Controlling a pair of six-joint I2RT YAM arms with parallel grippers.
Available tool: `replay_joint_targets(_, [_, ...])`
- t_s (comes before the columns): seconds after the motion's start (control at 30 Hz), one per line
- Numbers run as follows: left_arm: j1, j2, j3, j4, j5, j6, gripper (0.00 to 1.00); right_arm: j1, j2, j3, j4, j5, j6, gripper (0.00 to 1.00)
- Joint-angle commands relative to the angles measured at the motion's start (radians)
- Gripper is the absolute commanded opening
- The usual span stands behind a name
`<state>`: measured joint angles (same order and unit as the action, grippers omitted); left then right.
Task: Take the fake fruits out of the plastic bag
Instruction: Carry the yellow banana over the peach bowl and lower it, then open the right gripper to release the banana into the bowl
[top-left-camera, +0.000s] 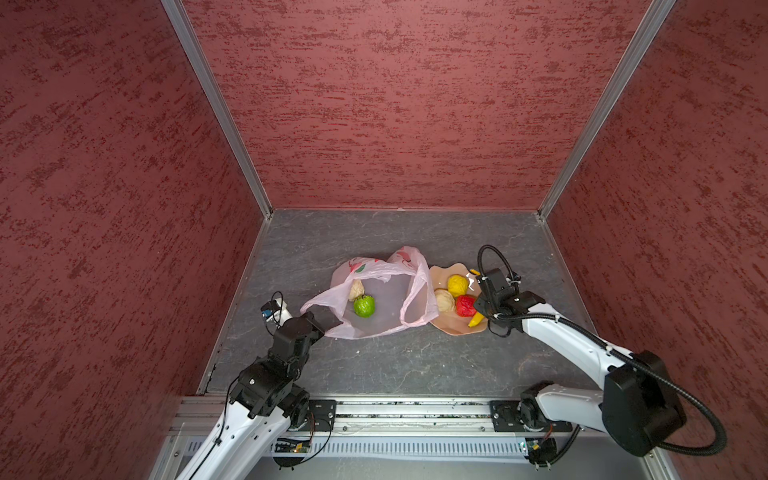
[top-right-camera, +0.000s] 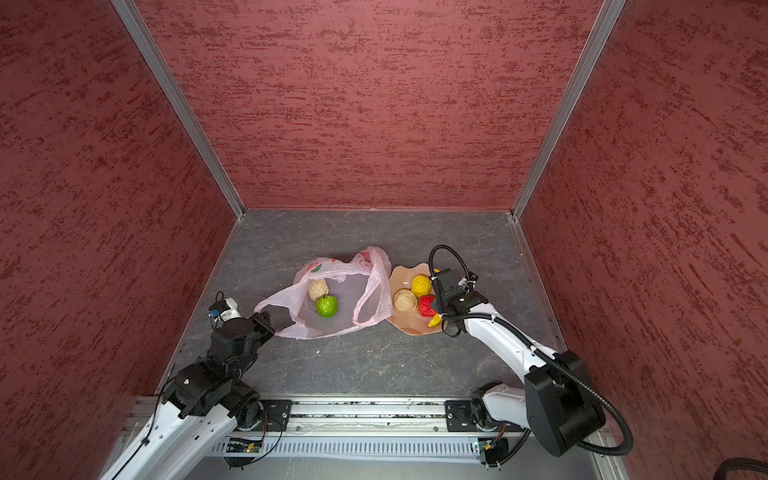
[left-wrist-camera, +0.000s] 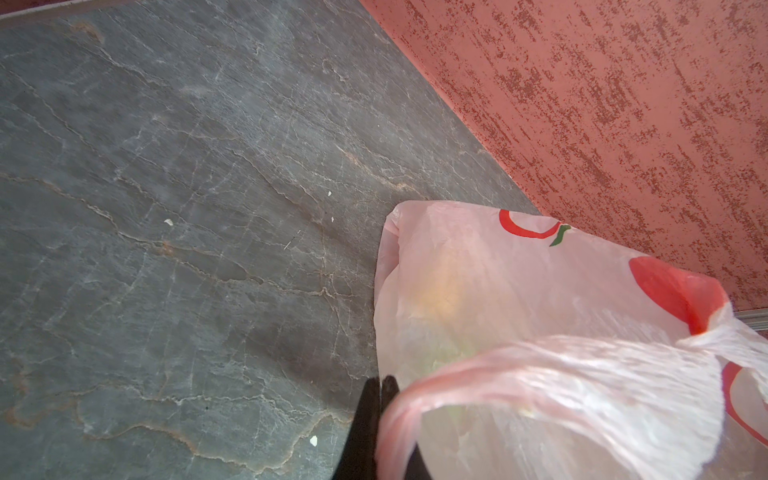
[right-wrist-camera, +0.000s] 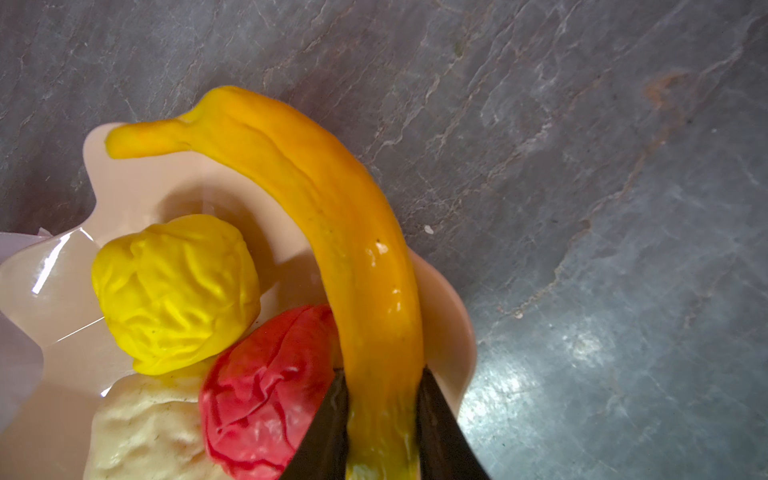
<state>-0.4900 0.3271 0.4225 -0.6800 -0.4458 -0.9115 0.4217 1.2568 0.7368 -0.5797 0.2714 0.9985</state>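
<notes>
Well, banana (right-wrist-camera: 340, 216) in right end effector (right-wrist-camera: 382, 376) overhangs bowl (right-wrist-camera: 124, 187) rim; open tabletop (right-wrist-camera: 582, 166) beyond.

soft, even light fills both top views, tinted red by the walls (top-left-camera: 395, 104); faint shadows lie on the tabletop (top-left-camera: 395, 365) near the bowl (top-left-camera: 453, 329). far from the bowl the wide lens splays the wall posts (top-left-camera: 217, 108) outward. in the right wrist view pale glare sheens the tabletop just beside the bowl, white glints dot the banana (right-wrist-camera: 365, 249), and the right claw (right-wrist-camera: 383, 374) is dark and soft-edged. in the left wrist view the near loop of the plastic bag (left-wrist-camera: 540, 395) is smeared.
</notes>
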Motion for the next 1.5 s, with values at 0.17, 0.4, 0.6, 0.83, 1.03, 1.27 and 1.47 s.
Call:
replay_joint_targets(0.17, [0.001,0.003,-0.008,0.001,0.01,0.008,0.07,-0.009,0.024,-0.013,0.044,-0.017,0.017,0.3])
replay_joint_targets(0.4, [0.001,0.0,-0.007,-0.005,0.01,0.006,0.07,-0.008,0.035,-0.012,0.052,-0.022,0.01,0.35])
replay_joint_targets(0.6, [0.001,0.002,-0.008,-0.003,0.009,0.006,0.07,-0.009,0.036,-0.011,0.055,-0.023,0.008,0.38])
replay_joint_targets(0.83, [0.001,0.0,-0.008,-0.002,0.012,0.006,0.07,-0.008,0.027,-0.006,0.04,-0.016,0.007,0.42])
replay_joint_targets(1.03, [0.001,-0.002,-0.005,-0.006,0.011,0.007,0.07,-0.008,-0.013,0.008,0.014,-0.012,0.005,0.49])
replay_joint_targets(1.27, [0.001,-0.003,-0.002,-0.014,0.019,0.009,0.07,-0.008,-0.088,0.048,-0.029,-0.025,-0.056,0.55])
replay_joint_targets(1.47, [0.003,-0.001,0.013,-0.046,0.016,0.006,0.07,0.002,-0.207,0.085,0.006,-0.074,-0.174,0.55])
